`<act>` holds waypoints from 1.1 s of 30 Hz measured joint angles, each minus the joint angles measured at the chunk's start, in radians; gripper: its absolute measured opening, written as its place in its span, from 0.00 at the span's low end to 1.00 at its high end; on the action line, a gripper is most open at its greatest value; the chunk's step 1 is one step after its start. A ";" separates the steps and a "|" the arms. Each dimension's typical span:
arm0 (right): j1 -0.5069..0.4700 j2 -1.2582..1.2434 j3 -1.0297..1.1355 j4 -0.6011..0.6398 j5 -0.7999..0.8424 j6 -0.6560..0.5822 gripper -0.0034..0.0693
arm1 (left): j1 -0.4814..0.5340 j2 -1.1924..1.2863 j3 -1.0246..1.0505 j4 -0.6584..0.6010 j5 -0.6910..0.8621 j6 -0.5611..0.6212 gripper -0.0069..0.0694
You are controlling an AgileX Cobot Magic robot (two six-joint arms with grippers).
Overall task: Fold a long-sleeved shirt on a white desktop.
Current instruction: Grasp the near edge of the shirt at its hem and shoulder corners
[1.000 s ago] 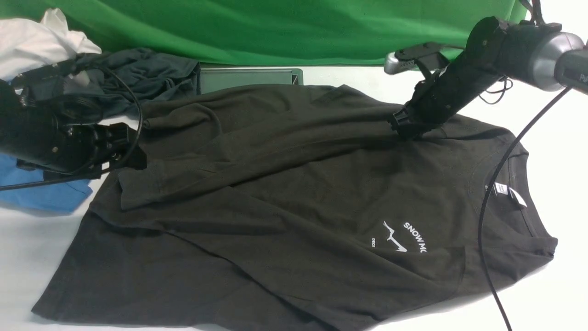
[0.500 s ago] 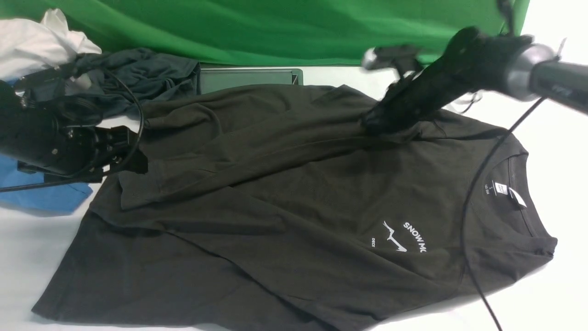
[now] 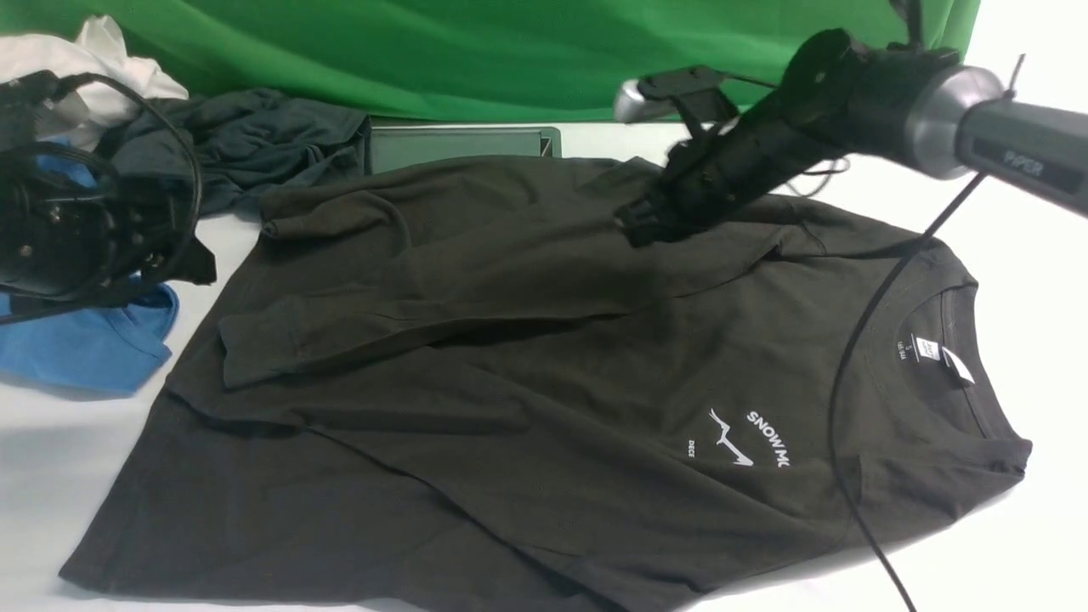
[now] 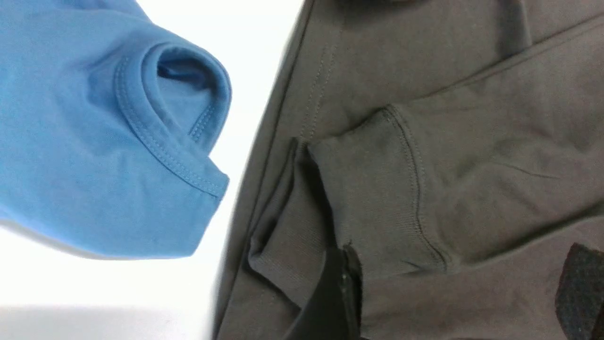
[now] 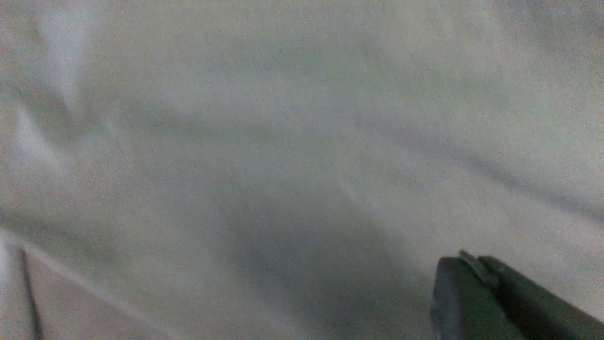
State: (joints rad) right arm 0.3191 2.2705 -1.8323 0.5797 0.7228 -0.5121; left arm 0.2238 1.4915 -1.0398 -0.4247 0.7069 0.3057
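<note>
Long-sleeved shirt point(image 3: 544, 374): black; spread flat over the middle of the worktop point(image 3: 1020, 561); collar toward the right edge, hem toward the left edge; both sleeves folded across the body
My left tool point(image 4: 460, 257): jaws wide apart; I hold nothing; above the sleeve cuff point(image 4: 406, 198), near the left edge
My right tool point(image 3: 633, 231): jaws closed; low over the shirt's far fold; whether cloth is pinched I cannot tell
Blue shirt point(image 3: 76, 353): left edge, just beside the black one
Grey-teal garment point(image 3: 255, 136): far left corner
</note>
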 joint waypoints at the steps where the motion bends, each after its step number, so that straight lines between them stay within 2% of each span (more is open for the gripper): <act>1: 0.015 0.006 0.000 0.030 -0.017 -0.006 0.10 | 0.000 0.000 0.000 -0.004 0.000 0.000 0.86; 5: 0.099 0.045 0.000 0.101 -0.015 -0.057 0.10 | 0.000 0.000 0.000 -0.011 0.000 0.000 0.86; 8: 0.153 0.065 0.000 0.107 0.035 -0.075 0.10 | 0.000 0.000 0.000 -0.011 0.012 0.000 0.86; 12: 0.176 0.067 0.001 0.082 0.097 -0.086 0.10 | 0.000 0.000 0.000 -0.011 0.043 0.000 0.86; 17: 0.131 0.029 0.003 0.062 0.141 -0.082 0.10 | 0.000 0.000 0.000 -0.004 0.093 -0.013 0.86; 23: 0.008 -0.209 0.003 0.050 0.177 -0.075 0.15 | 0.000 -0.001 0.042 0.157 0.211 -0.214 0.86; 27: -0.032 -0.350 0.002 0.046 0.185 -0.075 0.20 | 0.005 -0.002 0.183 0.262 0.198 -0.350 0.86; 30: -0.055 -0.423 0.000 0.046 0.200 -0.075 0.22 | 0.049 -0.002 0.303 0.237 0.122 -0.382 0.86; 33: -0.066 -0.458 0.000 0.046 0.221 -0.074 0.23 | 0.130 -0.002 0.395 0.118 0.057 -0.316 0.86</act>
State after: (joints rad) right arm 0.2527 1.8124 -1.8321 0.6259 0.9436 -0.5862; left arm 0.3542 1.4893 -0.6445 -0.3067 0.7639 -0.0101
